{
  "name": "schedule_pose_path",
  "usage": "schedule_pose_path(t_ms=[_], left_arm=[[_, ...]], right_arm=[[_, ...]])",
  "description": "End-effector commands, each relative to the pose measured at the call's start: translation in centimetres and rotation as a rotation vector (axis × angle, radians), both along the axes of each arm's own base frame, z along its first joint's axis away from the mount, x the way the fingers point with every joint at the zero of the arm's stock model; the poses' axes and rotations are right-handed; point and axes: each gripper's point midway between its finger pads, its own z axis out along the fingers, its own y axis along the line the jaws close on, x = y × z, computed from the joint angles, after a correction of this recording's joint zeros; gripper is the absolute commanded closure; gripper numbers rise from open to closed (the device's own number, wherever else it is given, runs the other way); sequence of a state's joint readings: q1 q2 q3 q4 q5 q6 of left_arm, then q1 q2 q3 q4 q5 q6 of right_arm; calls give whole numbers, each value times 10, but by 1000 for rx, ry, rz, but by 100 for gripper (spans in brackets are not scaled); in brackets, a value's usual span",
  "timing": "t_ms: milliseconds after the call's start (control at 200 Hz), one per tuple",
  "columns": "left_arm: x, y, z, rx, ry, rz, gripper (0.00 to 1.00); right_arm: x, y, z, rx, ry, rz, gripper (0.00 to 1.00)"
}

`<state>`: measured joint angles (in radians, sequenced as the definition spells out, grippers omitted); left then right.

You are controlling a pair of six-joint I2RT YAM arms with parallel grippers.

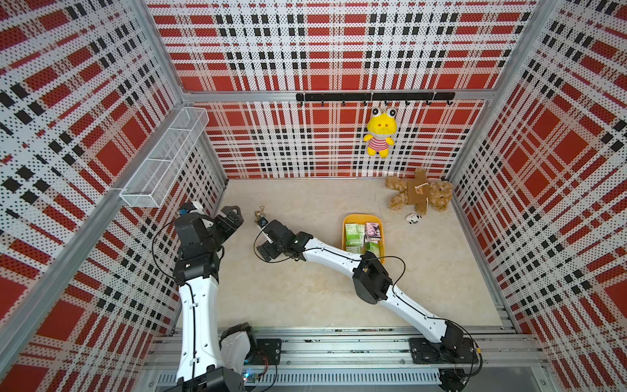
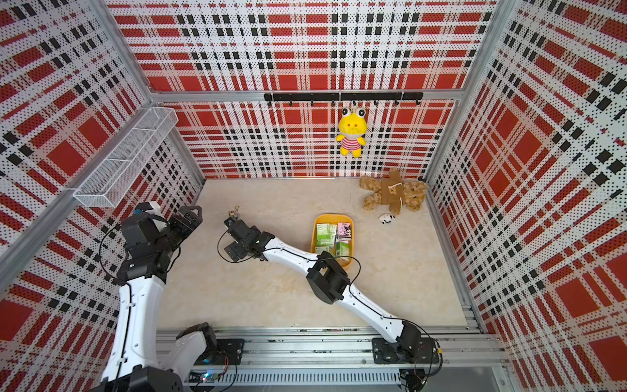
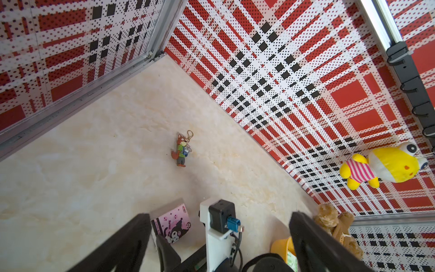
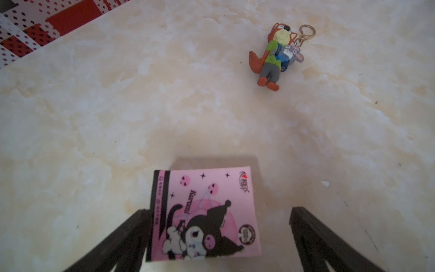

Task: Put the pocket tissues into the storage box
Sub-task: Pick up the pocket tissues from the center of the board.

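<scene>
- The right claw [image 4: 220,210] is spread wide and grips nothing; in the right wrist view its fingers straddle a pink tissue pack [image 4: 203,214] that lies flat on the tabletop [image 4: 117,117], printed face up
- One finger [image 4: 138,223] sits right at the pack's dark-striped edge, whether touching I cannot tell; the other finger stands clear of the opposite edge, so the pack is off-centre in the gap
- The striped edge runs along the line of the fingers, so closing would squeeze the pack across that pair of edges; from here it looks nearly square, and I cannot tell its long axis
- A fox keychain charm [image 4: 273,56] lies further out, well apart from the pack
- The left claw [image 1: 234,217] is also open and empty, raised near the side wall; the right arm is clearly the nearer one
- The storage box [image 1: 359,216] lies back along the right forearm, towards that arm's own side, with green packs [image 1: 354,234] and a pink one already inside; my judgement is that the pick comes first, then a swing back to it
</scene>
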<state>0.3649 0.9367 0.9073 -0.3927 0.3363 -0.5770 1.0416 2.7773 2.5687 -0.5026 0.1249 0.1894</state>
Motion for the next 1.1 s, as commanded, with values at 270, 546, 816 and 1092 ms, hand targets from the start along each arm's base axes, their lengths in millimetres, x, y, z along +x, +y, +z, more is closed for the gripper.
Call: schedule_pose_path(t_ms=[270,546,816,1092], left_arm=[[2,-3,2,21,-5,-18,1],[1,-3,1,29,-4,-21,1],[1,-4,-1,31,-1,-23,1],[0,-5,1,36,-6,-27,1]], right_arm=[[-15,15,-18,23,36,77,0],[-21,18,-25,11,42,94,0],[-19,12,-32,-14,43,50,0],[-14,19,-12,32,3,50,18]])
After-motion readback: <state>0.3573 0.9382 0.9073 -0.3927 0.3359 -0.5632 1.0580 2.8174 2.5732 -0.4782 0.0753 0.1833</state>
